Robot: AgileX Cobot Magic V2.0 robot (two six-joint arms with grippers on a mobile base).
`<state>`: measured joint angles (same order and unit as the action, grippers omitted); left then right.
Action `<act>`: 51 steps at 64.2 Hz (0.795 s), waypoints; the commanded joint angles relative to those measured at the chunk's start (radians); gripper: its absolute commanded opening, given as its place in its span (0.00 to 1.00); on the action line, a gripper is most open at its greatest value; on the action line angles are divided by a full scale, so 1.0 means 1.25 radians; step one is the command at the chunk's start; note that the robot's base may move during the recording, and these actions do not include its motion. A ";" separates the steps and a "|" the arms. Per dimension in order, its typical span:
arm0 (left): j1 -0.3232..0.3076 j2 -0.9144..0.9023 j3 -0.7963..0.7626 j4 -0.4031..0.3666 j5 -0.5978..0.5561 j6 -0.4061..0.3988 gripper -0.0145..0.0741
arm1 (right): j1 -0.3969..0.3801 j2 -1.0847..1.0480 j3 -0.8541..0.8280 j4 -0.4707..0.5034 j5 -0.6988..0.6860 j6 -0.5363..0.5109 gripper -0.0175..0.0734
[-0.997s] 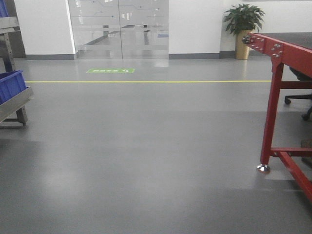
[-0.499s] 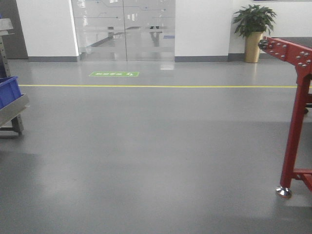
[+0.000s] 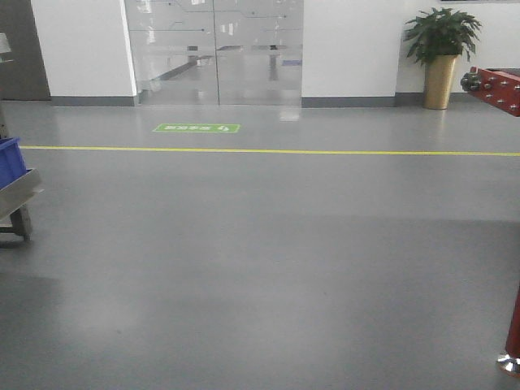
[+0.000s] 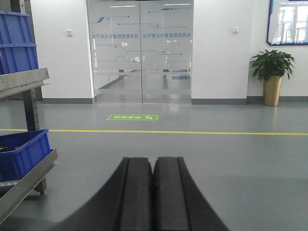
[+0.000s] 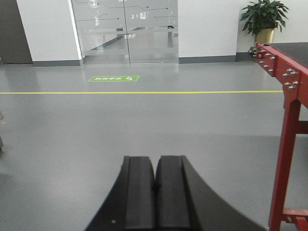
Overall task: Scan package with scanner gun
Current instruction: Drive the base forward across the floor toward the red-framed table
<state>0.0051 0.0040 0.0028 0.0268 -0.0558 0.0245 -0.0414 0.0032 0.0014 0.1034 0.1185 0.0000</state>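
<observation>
Both pressed together, holding nothing: left gripper (image 4: pixel 153 192) and right gripper (image 5: pixel 155 192). No package or scanner gun in any view. Since a second ago the red frame (image 3: pixel 497 88) slid to the right edge and the blue bin (image 3: pixel 8 158) nearly left, so I'd guess the base is still driving, no scanning yet.

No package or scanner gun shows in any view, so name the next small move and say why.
Probably keep driving the base straight forward, past the red steel frame, the nearest bench-like structure. Straight ahead is just grey floor, and the shut left gripper and right gripper hold nothing, so searching comes first.
</observation>
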 commanded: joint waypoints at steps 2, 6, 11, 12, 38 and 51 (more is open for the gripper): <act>0.001 -0.003 -0.002 -0.001 -0.012 -0.006 0.04 | 0.002 -0.003 -0.001 0.000 -0.018 0.000 0.02; 0.001 -0.003 -0.002 -0.001 -0.012 -0.006 0.04 | 0.002 -0.003 -0.001 0.000 -0.018 0.000 0.02; 0.001 -0.003 -0.002 -0.001 -0.012 -0.006 0.04 | 0.002 -0.003 -0.001 0.000 -0.018 0.000 0.02; 0.000 -0.003 -0.002 -0.001 -0.012 -0.006 0.04 | 0.002 -0.003 -0.001 0.000 -0.018 0.000 0.02; -0.009 -0.003 -0.002 -0.001 -0.012 -0.006 0.04 | 0.002 -0.003 -0.001 0.000 -0.018 0.000 0.02; -0.009 -0.003 -0.002 -0.001 -0.012 -0.006 0.04 | 0.002 -0.003 -0.001 0.000 -0.018 0.000 0.02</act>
<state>0.0008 0.0040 0.0028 0.0268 -0.0558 0.0245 -0.0414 0.0032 0.0014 0.1034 0.1165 0.0000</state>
